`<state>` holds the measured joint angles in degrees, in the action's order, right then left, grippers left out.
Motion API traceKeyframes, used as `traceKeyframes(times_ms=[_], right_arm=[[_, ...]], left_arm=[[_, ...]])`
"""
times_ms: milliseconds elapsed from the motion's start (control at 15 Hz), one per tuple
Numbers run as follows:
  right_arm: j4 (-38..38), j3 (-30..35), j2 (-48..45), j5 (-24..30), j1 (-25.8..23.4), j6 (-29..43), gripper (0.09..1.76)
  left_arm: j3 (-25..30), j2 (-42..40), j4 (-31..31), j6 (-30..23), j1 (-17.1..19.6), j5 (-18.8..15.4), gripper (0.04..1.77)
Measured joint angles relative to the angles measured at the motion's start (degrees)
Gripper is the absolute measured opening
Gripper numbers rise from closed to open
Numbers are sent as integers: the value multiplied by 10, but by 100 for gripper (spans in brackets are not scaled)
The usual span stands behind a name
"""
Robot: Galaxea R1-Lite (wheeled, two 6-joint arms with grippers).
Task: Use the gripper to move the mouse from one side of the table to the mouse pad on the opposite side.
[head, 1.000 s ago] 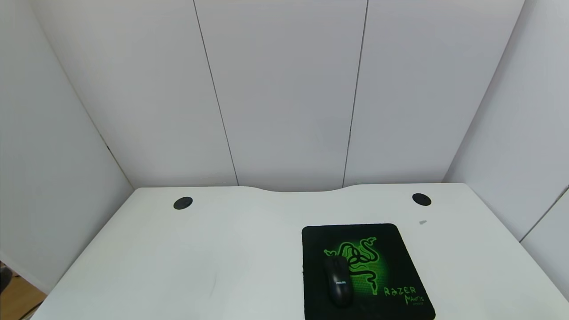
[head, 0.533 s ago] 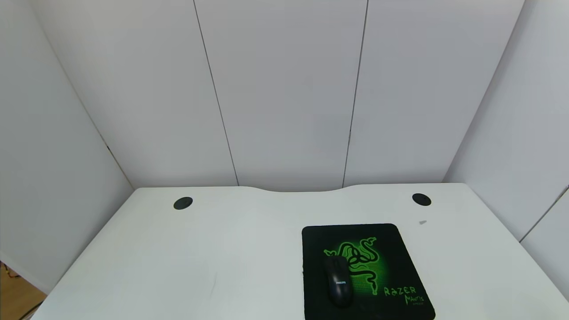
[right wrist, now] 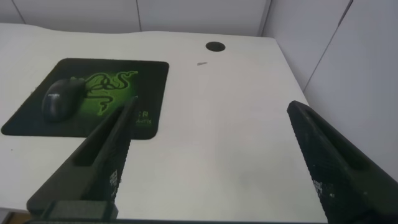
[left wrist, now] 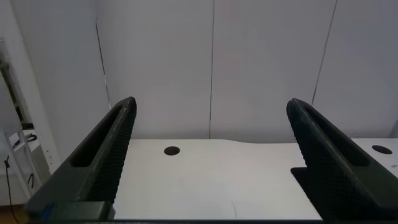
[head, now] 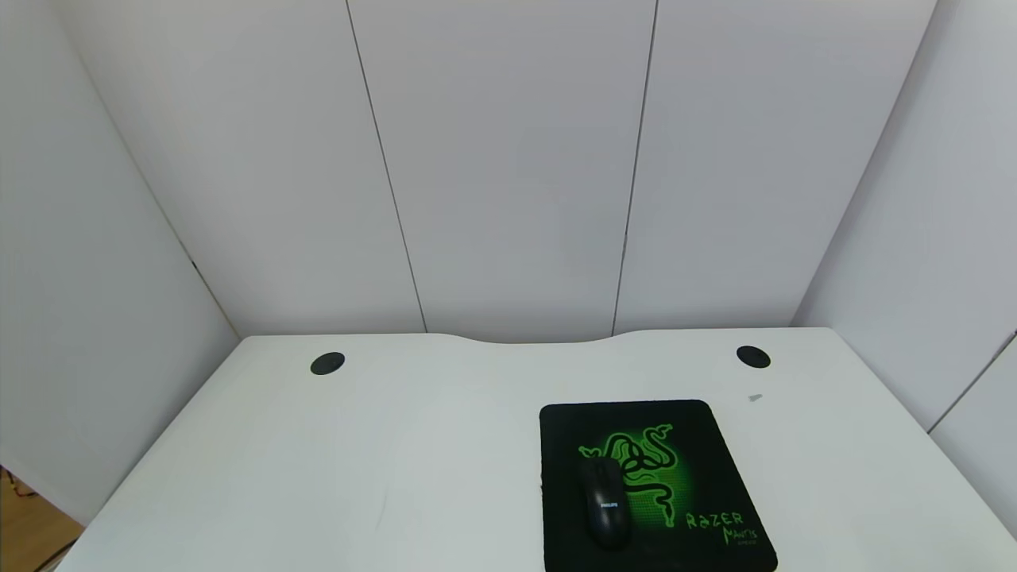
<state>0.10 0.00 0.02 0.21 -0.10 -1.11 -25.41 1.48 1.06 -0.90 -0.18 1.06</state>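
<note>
- Black and glossy, the Philips mouse (head: 604, 502) lay on the Razer mouse pad (head: 699, 445), on the pad's left half and toward its near edge, its back partly covering the green snake logo (head: 639, 461).
- I saw the mouse pad sitting flat on the right side of the white table (head: 334, 477), its near edge running out of the head view.
- Two black round cable-hole caps sat near the table's curved back edge, one at the left (head: 327, 363) and one at the right (head: 753, 357); a small grey speck (head: 755, 397) lay between the right cap and the pad.
- My left gripper (left wrist: 211, 162) hung off the near-left side of the table, pointed across it at the back wall, fingers (left wrist: 106, 155) spread wide and holding nothing.
- My right gripper (right wrist: 208, 158) hovered at the table's near edge, on the right, well apart from the mouse, fingers (right wrist: 329, 162) likewise released and empty.
- From the right wrist view I could see the mouse (right wrist: 62, 99) resting on the pad (right wrist: 143, 93).
- Neither arm appeared in the head view.
</note>
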Motion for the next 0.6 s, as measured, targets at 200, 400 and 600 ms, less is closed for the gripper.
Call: traceKeyframes(times_ms=[200, 400, 600], right_arm=[[0, 0, 0, 0, 0, 0, 171], [0, 0, 0, 0, 0, 0, 171], [0, 0, 0, 0, 0, 0, 171]], left_arm=[[72, -13, -31, 15, 0, 2, 172], [188, -15, -84, 38, 0, 1, 172], [246, -16, -18, 45, 0, -7, 172]])
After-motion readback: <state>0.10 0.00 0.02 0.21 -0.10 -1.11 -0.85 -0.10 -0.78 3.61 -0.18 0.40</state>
